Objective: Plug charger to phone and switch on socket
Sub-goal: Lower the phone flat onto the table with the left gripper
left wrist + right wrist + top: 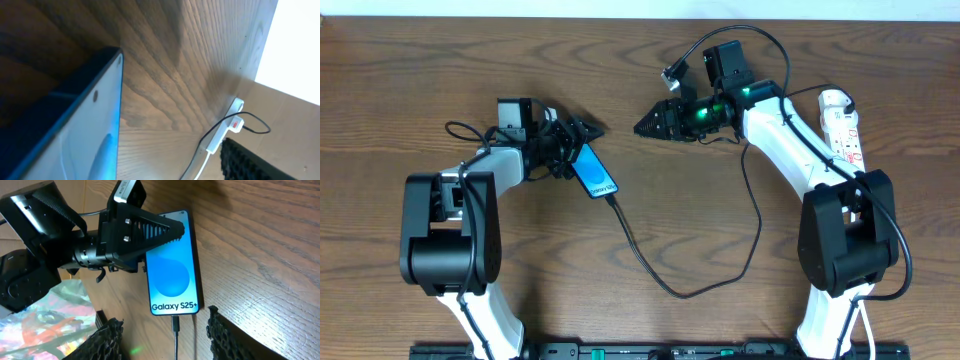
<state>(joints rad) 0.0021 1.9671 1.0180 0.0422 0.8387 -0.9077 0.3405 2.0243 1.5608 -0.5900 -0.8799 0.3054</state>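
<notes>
The phone (pixel 594 172) lies on the brown wooden worktop (pixel 440 60) left of centre, set on a slant, its blue screen lit and facing up. In the right wrist view the screen shows a teal circle and the words "Galaxy S25+". The charger (pixel 650 265), a thin black cable, has its plug tip (pixel 175 322) seated in the phone's lower end. From there the cable runs toward the front edge of the worktop, curves round to the right and climbs back toward the right arm.

The left hand (pixel 582 140) is at the phone's upper end. One of its black triangular fingers (pixel 150 227) overlaps the top left corner of the screen. I cannot tell whether this hand is pinching the phone or merely lying over it.

The right hand (pixel 648 124) hovers near the centre of the worktop, pointing left toward the phone. Its ribbed fingers (pixel 227 335) are partly open with nothing between them. The cable lies on the wood below the gap, untouched.

The socket (pixel 845 125), a narrow white power strip with red markings, lies at the far right edge, well apart from the phone. In the left wrist view a white adapter (pixel 235 124) with a red spot sits on it.
</notes>
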